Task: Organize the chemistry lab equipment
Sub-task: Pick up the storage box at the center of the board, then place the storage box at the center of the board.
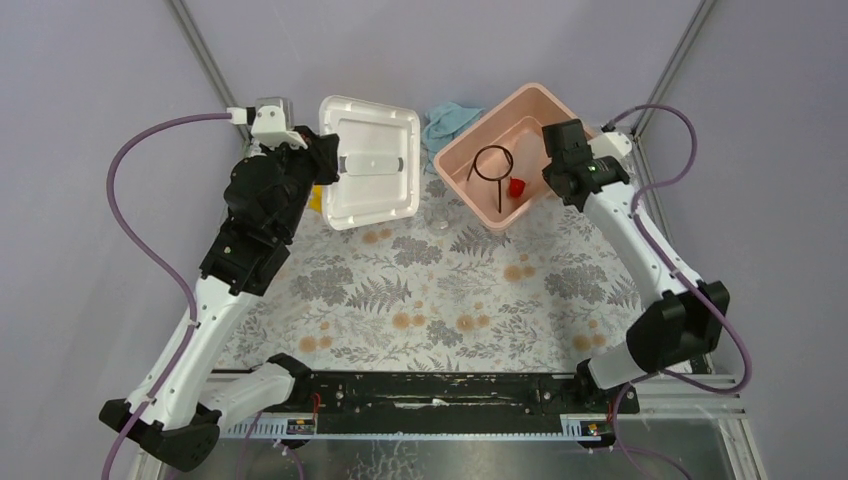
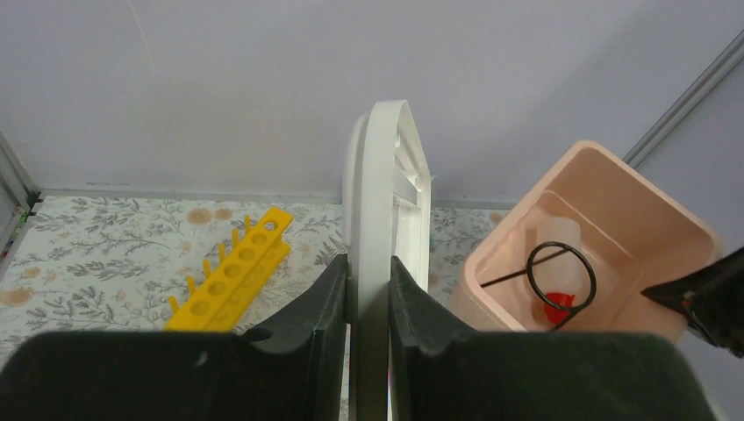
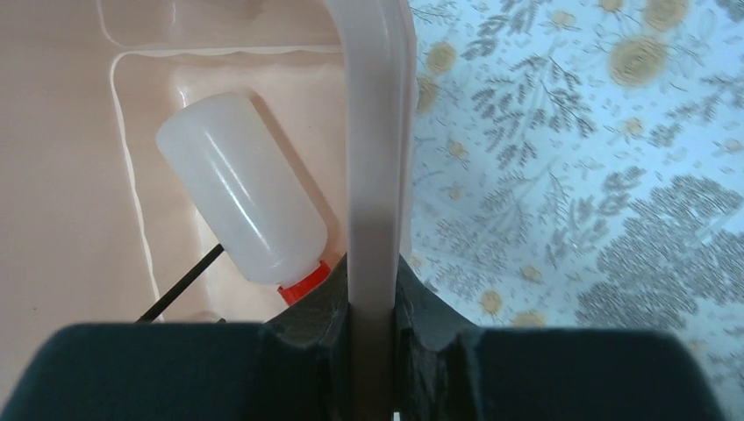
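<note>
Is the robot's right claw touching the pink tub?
Touching. In the right wrist view, the right gripper pinches the pink tub by its rim, fingers pressed against both sides, no gap.

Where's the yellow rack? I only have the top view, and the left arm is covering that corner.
Observer: The left wrist view shows the yellow rack lying flat on the table, left of the white lid, its holes empty.
Operator: Is the left tool actually gripping that lid?
Observer: Yes. The left tool is shut on the lid's rim, one finger on each face.
Operator: What goes with the red cap in the pink bin?
Observer: In the right wrist view it caps a clear bottle lying on its side, cap end toward the right tool, which pinches the bin's wall.
</note>
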